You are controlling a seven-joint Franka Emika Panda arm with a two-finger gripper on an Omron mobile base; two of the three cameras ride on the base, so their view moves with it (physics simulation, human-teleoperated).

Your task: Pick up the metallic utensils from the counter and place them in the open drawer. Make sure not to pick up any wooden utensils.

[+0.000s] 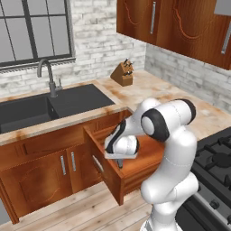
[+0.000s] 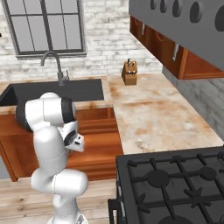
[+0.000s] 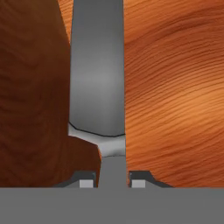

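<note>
Spanning the corner under the brick wall, the counter point(image 1: 198, 103) carries a wooden knife block point(image 1: 122, 73) near the back, well apart from everything else. To its left sits the black sink point(image 1: 49, 108) with a curved faucet point(image 1: 47, 76), below a window point(image 1: 34, 29); reddish cabinets point(image 1: 180, 27) hang above the counter's right stretch. A black stove point(image 2: 175, 183) fills the near right corner.

Below the counter edge the drawer point(image 1: 108, 176) stands pulled out, its silver handle point(image 1: 97, 164) on the front. The white arm point(image 1: 169, 149) bends down over it, and the gripper point(image 1: 119, 163) hangs inside the drawer opening, low over the wooden floor of the drawer.

In the hand view the fingers point(image 3: 86, 180) are clamped on a grey metal utensil point(image 3: 98, 83): a wide flat grey length runs up and away from the hand, narrowing to a slim neck right between the two tips. It looks more like the knife's blade than a fork, though I cannot tell for sure from this close. The drawer's orange-brown bottom point(image 3: 175, 96) lies just behind the utensil on the right, and a darker wooden wall point(image 3: 30, 96) rises on the left. Whether the utensil's far end touches the wood I cannot tell.
</note>
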